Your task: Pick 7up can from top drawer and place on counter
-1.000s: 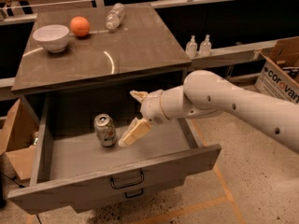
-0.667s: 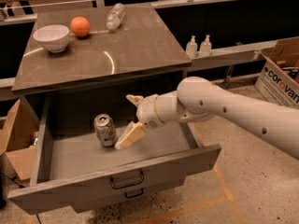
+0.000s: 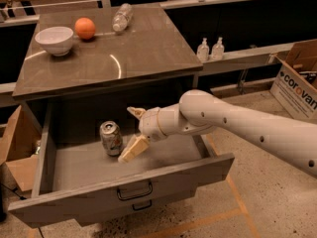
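The 7up can [image 3: 111,138] stands upright inside the open top drawer [image 3: 124,192], left of centre. My gripper [image 3: 130,133] is inside the drawer just right of the can, open, with one finger [image 3: 132,149] low beside the can and the other finger [image 3: 134,112] higher behind. It holds nothing. The counter [image 3: 143,53] lies above the drawer.
On the counter stand a white bowl [image 3: 54,39], an orange [image 3: 85,28] and a clear plastic bottle [image 3: 122,17] lying at the back. A lower drawer front [image 3: 134,206] sits beneath. Cardboard boxes stand at left [image 3: 17,148] and far right [image 3: 297,83].
My gripper and arm have moved left inside the drawer, closer to the can. The can has not moved.
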